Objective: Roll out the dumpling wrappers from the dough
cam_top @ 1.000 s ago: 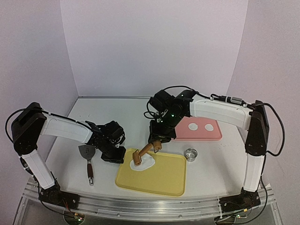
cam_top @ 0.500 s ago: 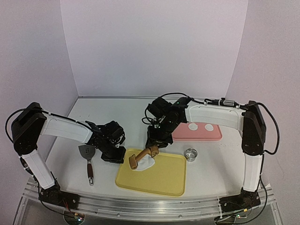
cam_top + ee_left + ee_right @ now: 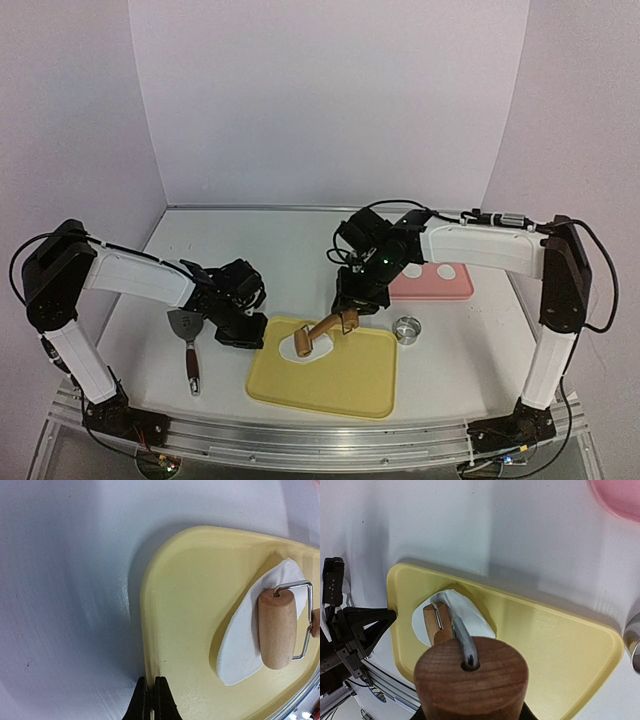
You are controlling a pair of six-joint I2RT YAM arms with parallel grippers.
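Observation:
The irregular white dough piece [image 3: 291,349] lies at the left end of the yellow tray [image 3: 350,385]. My right gripper [image 3: 349,316] is shut on the wooden handle [image 3: 470,680] of the rolling pin. Its roller [image 3: 304,344] rests on the dough. In the right wrist view the roller [image 3: 433,623] sits on the dough [image 3: 470,615] and my fingers are hidden under the handle. My left gripper [image 3: 148,700] is shut on the yellow tray's left rim [image 3: 150,645]. Round white dumpling wrappers [image 3: 446,271] lie on the pink tray [image 3: 462,290].
The metal ring cutter [image 3: 406,329] stands on the table right of the yellow tray. A spatula [image 3: 187,342] with a dark red handle lies left of my left gripper. White walls close in the back and sides.
The right arm pushed the roller left over the dough, then pulled it back to the right. The left gripper has kept its hold on the tray rim.

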